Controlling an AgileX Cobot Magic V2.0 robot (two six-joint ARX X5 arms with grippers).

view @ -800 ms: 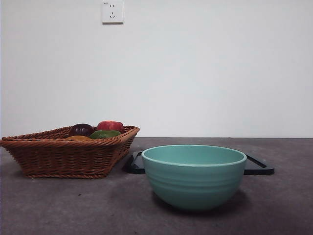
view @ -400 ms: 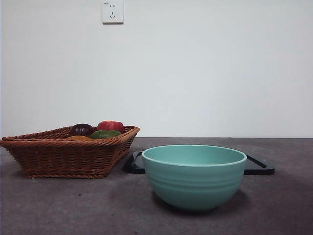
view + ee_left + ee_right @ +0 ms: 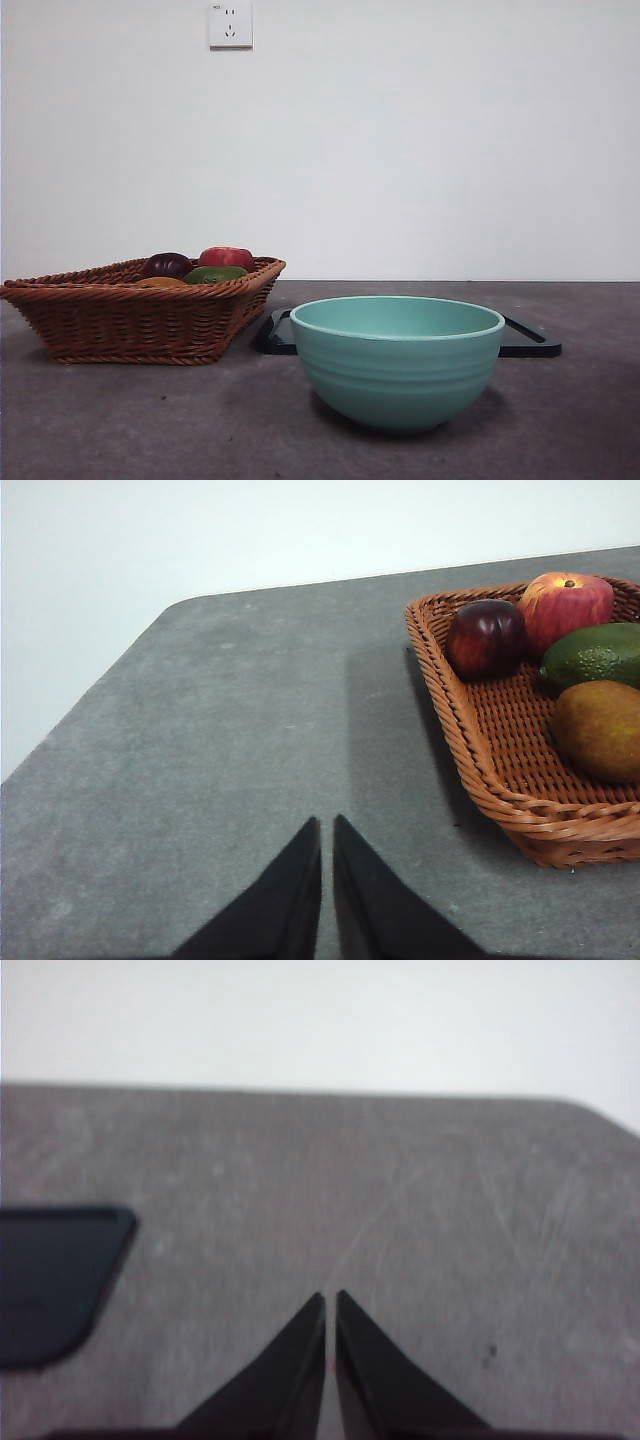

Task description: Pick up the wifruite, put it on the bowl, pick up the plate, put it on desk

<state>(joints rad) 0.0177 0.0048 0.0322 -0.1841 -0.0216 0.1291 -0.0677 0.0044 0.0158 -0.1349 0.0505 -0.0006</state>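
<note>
The wifruite [image 3: 600, 730], a brownish oval fruit, lies in a wicker basket [image 3: 440, 700] and shows as a sliver [image 3: 160, 282] over the rim in the front view. The teal bowl [image 3: 397, 365] stands empty on the desk [image 3: 150, 420], near the front. Behind it lies the plate [image 3: 530, 340], flat and black, whose corner [image 3: 50, 1280] shows in the right wrist view. My left gripper [image 3: 327, 825] is shut and empty over bare desk beside the basket. Shut and empty too, my right gripper [image 3: 331, 1300] hangs over bare desk away from the plate. Neither arm shows in the front view.
The basket [image 3: 130, 290] sits at the left and also holds a dark plum [image 3: 487, 637], a red apple [image 3: 568, 605] and a green avocado [image 3: 597, 655]. A wall socket [image 3: 230, 24] is on the white wall behind.
</note>
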